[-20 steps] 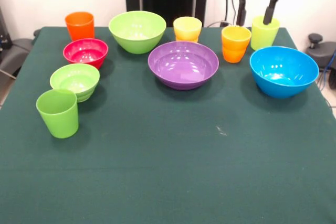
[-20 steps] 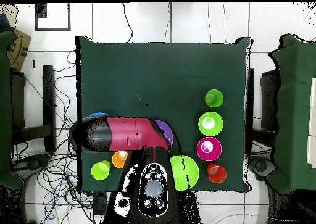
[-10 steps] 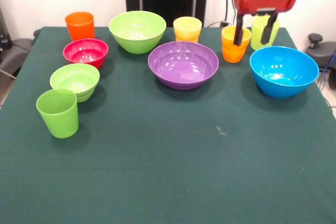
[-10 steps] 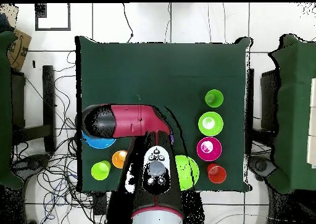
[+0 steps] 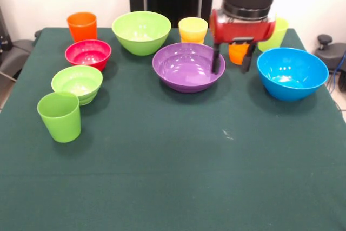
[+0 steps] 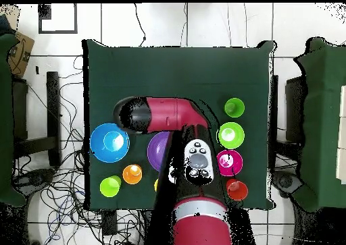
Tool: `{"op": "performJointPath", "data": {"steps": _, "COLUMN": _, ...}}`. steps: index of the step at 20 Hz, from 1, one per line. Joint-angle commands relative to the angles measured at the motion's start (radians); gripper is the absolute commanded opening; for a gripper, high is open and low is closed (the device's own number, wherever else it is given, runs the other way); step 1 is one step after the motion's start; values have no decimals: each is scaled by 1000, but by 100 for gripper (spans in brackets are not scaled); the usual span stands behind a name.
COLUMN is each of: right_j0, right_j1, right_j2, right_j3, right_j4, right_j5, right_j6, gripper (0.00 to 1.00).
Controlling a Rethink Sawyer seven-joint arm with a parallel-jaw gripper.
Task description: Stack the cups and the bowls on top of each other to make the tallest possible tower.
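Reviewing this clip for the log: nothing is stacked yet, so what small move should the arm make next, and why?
Probably settle over one piece and descend. The gripper hangs open and empty between the purple bowl and the blue bowl, in front of the orange-yellow cup. Every cup and bowl stands alone on the table. A wide bowl, such as the purple one, looks like the steadiest base.
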Motion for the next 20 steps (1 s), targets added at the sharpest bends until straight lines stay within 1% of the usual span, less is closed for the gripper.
{"op": "performJointPath", "data": {"steps": 1, "right_j0": -61, "right_j1": 72, "right_j2": 153, "right_j3": -127, "right_j4": -122, "right_j5": 191, "right_j6": -243, "gripper": 100}}
{"op": "performJointPath", "data": {"steps": 4, "right_j0": -81, "right_j1": 87, "right_j2": 179, "right_j3": -148, "right_j4": -155, "right_j5": 226, "right_j6": -282, "gripper": 100}}
{"op": "performJointPath", "data": {"steps": 9, "right_j0": -106, "right_j1": 99, "right_j2": 217, "right_j3": -191, "right_j4": -193, "right_j5": 287, "right_j6": -310, "gripper": 100}}
{"op": "performJointPath", "data": {"steps": 14, "right_j0": -113, "right_j1": 86, "right_j2": 234, "right_j3": -199, "right_j4": -217, "right_j5": 325, "right_j6": -292, "gripper": 100}}
{"op": "performJointPath", "data": {"steps": 20, "right_j0": -127, "right_j1": 90, "right_j2": 261, "right_j3": -203, "right_j4": -236, "right_j5": 358, "right_j6": -270, "gripper": 100}}
